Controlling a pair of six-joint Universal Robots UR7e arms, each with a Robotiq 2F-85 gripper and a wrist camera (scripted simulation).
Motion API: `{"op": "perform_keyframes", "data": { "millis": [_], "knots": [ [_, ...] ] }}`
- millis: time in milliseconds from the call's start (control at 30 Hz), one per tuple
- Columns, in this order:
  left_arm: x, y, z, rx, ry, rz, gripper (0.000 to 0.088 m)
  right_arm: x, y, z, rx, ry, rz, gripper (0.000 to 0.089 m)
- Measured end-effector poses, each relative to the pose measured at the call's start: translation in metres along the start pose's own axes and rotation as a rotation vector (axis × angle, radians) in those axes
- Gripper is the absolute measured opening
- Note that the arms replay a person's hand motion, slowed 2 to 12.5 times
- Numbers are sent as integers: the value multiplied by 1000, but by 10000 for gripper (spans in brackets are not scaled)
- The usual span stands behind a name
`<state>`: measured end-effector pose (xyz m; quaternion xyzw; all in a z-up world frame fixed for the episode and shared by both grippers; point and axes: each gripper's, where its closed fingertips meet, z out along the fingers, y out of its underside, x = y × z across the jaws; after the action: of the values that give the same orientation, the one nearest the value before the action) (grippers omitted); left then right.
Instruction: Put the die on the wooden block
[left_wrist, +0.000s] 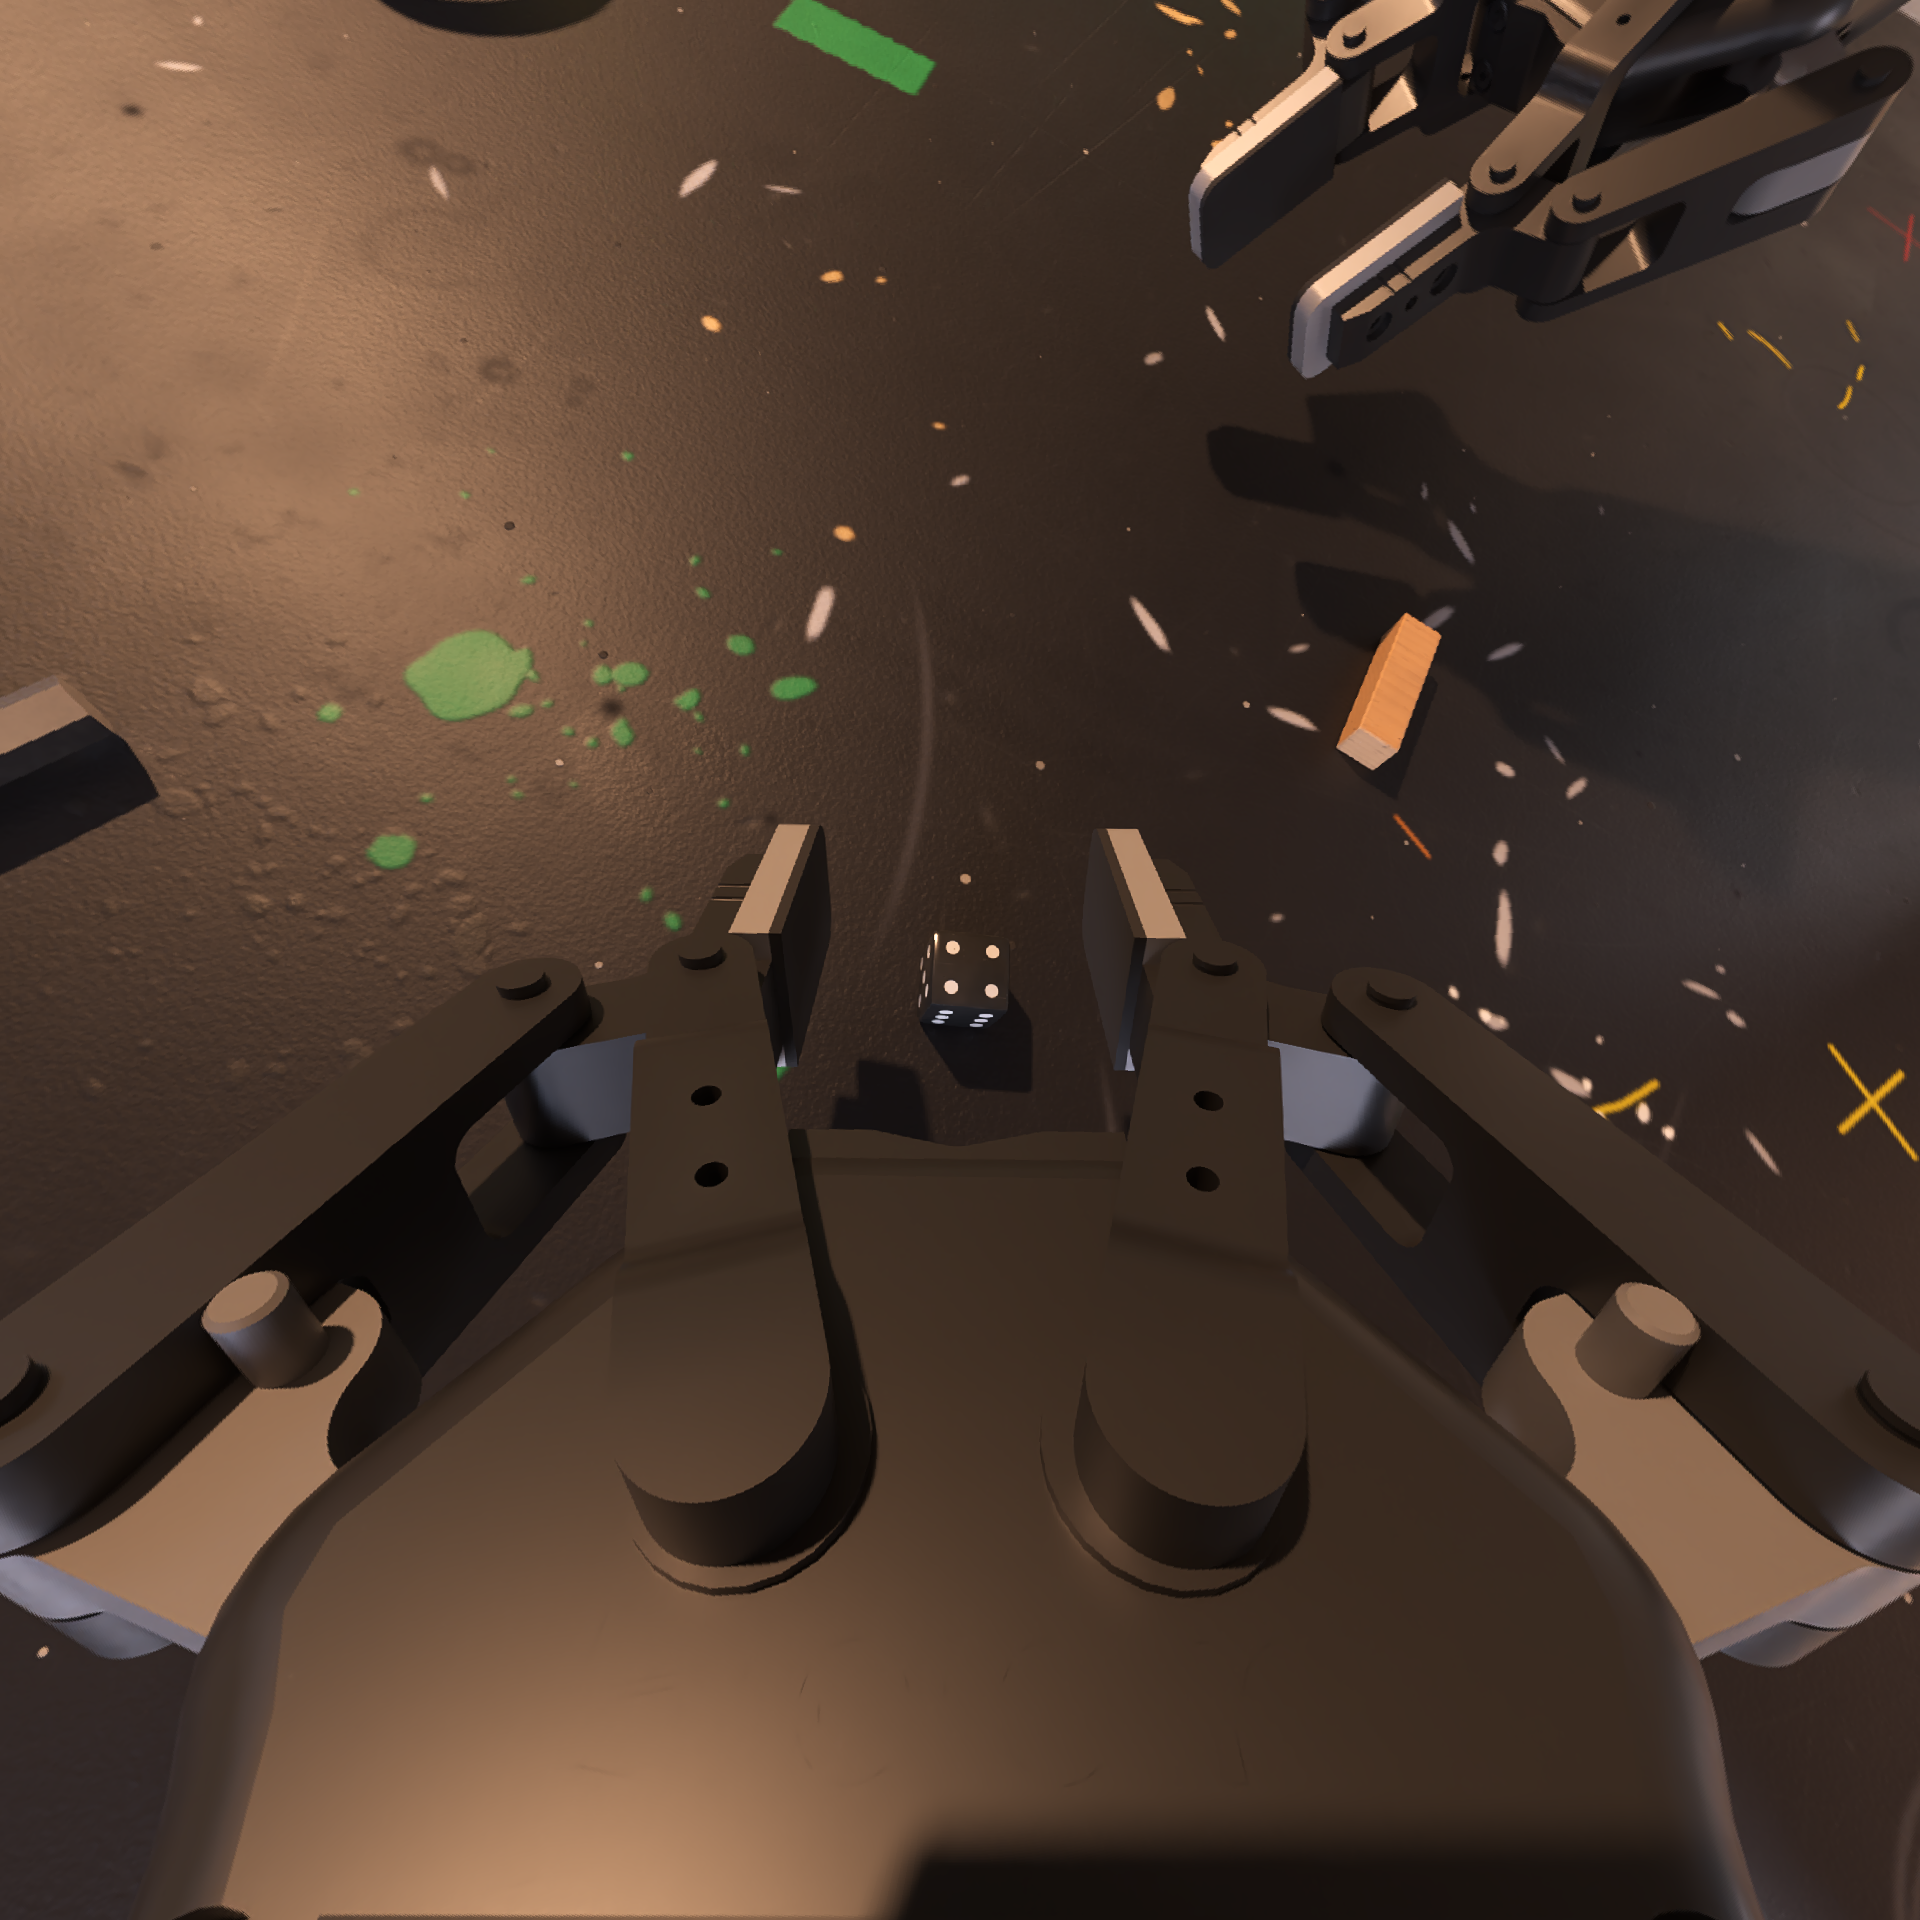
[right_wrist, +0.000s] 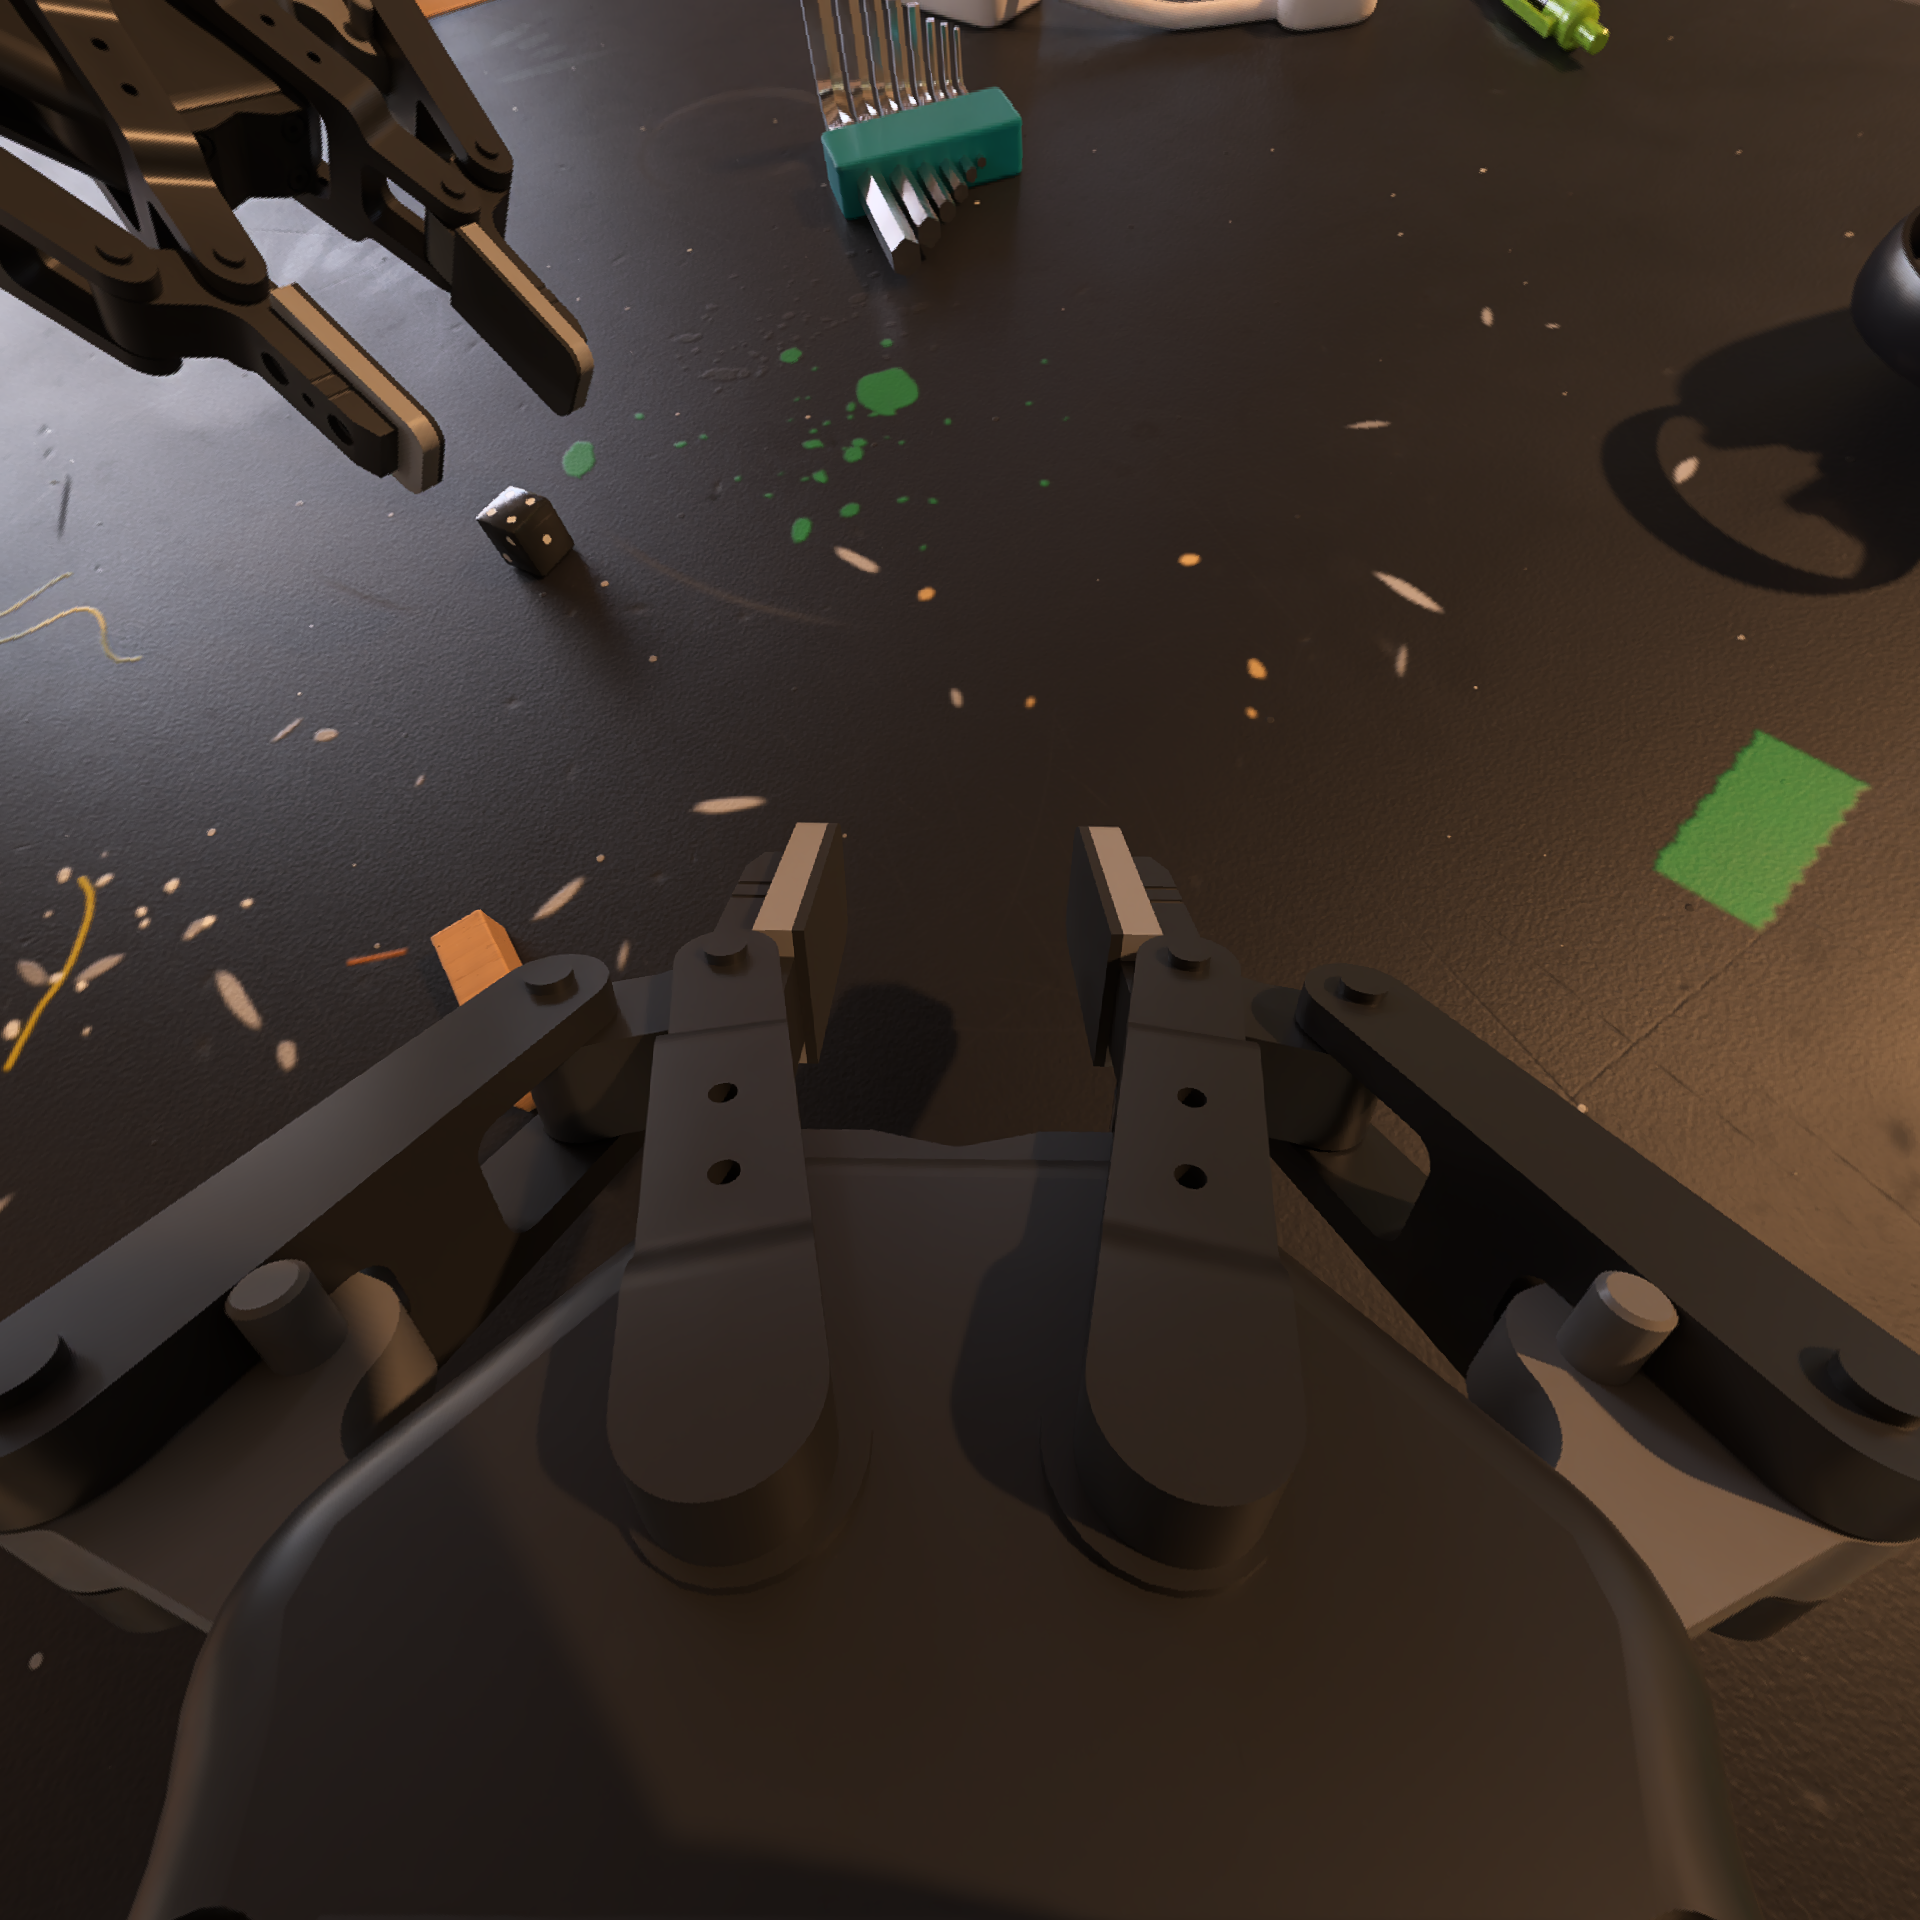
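With your left gripper (left_wrist: 956, 935) spread empty above the black die (left_wrist: 964, 987) at lower centre, you needed a centred descent before clamping; the wooden block (left_wrist: 1388, 690) lay right, your right gripper (right_wrist: 956, 925) open.

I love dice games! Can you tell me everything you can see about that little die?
The die is a small black cube with pale round dots and slightly rounded edges, hard and glossy-looking. It sits flat on the dark, paint-speckled table, casting a shadow. The top face shows four dots. It lies in line with the gap between the open left gripper's fingers, and nothing touches it but the table.
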<state>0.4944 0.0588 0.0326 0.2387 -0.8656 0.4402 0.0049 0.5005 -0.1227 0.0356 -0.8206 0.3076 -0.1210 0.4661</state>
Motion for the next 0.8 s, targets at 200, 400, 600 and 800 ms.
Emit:
{"op": "perform_keyframes", "data": {
  "millis": [200,400,600,800],
  "knots": [
    [1,2,1,-15,0,12,446,0,0,0,1,0,0,389],
    [0,5,2,-33,-9,23,445,0,0,-1,2,0,0,388],
    [-2,7,2,-47,-27,32,446,0,-1,-1,3,1,0,386],
    [-1,8,3,-54,-30,36,445,0,-1,-1,4,1,0,384]
  ]
}}
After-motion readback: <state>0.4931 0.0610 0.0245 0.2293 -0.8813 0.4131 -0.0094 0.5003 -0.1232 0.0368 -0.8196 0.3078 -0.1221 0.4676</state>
